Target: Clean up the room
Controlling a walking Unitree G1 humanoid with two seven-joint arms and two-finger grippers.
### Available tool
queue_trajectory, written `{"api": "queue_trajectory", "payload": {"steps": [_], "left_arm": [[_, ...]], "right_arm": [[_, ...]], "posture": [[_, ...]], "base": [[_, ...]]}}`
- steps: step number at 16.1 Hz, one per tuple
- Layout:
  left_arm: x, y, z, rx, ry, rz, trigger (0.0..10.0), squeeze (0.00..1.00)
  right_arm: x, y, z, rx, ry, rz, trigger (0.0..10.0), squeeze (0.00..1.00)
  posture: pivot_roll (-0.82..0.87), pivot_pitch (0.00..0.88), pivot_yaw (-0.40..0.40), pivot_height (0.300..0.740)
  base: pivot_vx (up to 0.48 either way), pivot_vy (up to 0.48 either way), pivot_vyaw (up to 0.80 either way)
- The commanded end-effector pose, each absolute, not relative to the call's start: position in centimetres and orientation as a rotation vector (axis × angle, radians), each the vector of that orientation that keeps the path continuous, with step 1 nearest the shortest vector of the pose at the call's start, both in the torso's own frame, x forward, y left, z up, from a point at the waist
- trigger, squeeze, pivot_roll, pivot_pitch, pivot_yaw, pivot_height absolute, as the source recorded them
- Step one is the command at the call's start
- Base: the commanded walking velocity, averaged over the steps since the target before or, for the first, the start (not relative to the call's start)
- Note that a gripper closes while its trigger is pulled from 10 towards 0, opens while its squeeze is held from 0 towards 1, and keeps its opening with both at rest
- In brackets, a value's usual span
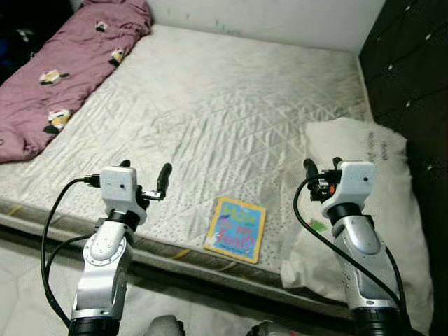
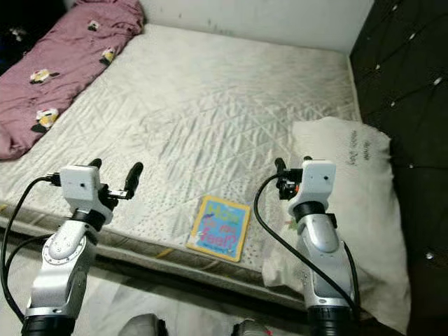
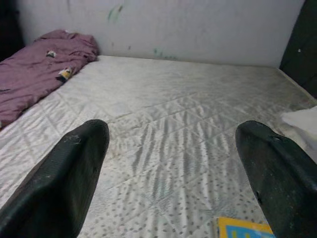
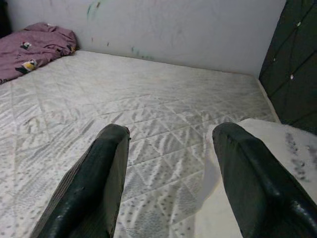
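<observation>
Bare quilted mattress (image 1: 231, 105) takes up most of the room, a purple blanket (image 1: 63, 77) bunched along its far left side and a white pillow (image 1: 371, 203) hanging off its right edge. Near the front edge, between the arms, lies a book (image 1: 236, 229). Left gripper (image 1: 143, 178) and right gripper (image 1: 322, 168) hover spread wide, holding nothing. A careless reach could nudge that book off onto the floor.

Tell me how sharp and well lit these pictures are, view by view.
Eye views: sharp and evenly lit; the book and white pillow read clearly. Left wrist view: mattress sharp, near fingers soft. Right wrist view: the same, fingers slightly blurred.
</observation>
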State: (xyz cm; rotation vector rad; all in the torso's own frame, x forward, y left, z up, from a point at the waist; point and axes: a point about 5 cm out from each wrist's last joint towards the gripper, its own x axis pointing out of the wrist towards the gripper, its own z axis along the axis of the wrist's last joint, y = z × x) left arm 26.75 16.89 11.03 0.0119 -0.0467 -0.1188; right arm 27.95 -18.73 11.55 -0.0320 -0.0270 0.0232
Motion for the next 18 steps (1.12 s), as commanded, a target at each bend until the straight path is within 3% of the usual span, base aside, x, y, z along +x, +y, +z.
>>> {"api": "queue_trajectory", "payload": {"steps": [1, 7, 14, 18], "left_arm": [[26.8, 16.6, 11.3, 0.024, -0.06, -0.111, 10.0, 0.0], [27.6, 16.3, 11.1, -0.101, -0.016, -0.118, 10.0, 0.0], [27.0, 15.8, 10.5, -0.136, 0.07, -0.236, 10.0, 0.0], [27.4, 15.7, 10.8, -0.14, 0.076, -0.257, 10.0, 0.0]], "right_arm": [[28.2, -18.8, 11.6, -0.046, -0.028, 0.034, 10.0, 0.0], [28.4, -19.8, 11.9, -0.039, -0.021, -0.023, 10.0, 0.0], [26.2, -19.4, 10.6, 0.006, 0.013, -0.117, 10.0, 0.0], [26.5, -19.5, 10.9, 0.0, 0.005, -0.124, 10.0, 0.0]], "posture": [[0.05, 0.0, -0.067, 0.74], [-0.04, 0.0, -0.041, 0.74], [-0.07, 0.0, 0.047, 0.74], [-0.06, 0.0, 0.053, 0.74]], "base": [[0.0, 0.0, 0.0], [0.0, 0.098, 0.0], [0.0, 0.48, 0.0], [0.0, 0.48, -0.78]]}}
